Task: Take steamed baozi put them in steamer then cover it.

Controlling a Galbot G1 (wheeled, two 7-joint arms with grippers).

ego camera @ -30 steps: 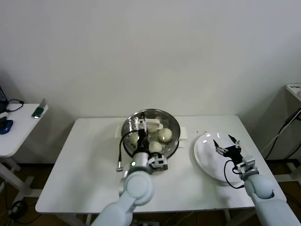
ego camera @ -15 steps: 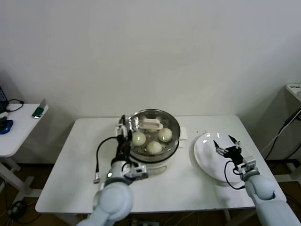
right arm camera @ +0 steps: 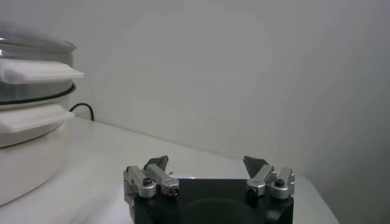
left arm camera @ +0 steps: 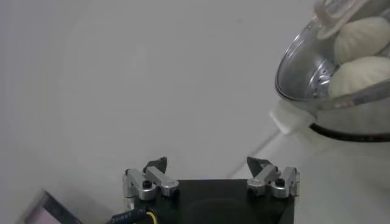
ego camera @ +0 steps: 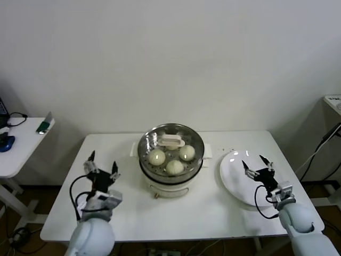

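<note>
1. Left gripper (ego camera: 101,172), lower left of the head view, fingers spread wide, holding nothing.
2. Centre: shiny round stainless-steel steamer (ego camera: 147,169) with the clear glass cover (ego camera: 171,140) on; probably heavy, slippery and fragile, so grab its cream bar handle.
3. Three soft cream-white baozi (ego camera: 156,157) show; a fourth is hidden.
4. Right gripper (ego camera: 257,165), spread wide over the flat white plate (ego camera: 234,184).

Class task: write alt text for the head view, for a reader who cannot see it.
A steel steamer sits mid-table under its glass cover, three baozi visible inside. The left hand hovers open left of it; the right hand hovers open over an empty white plate.
</note>
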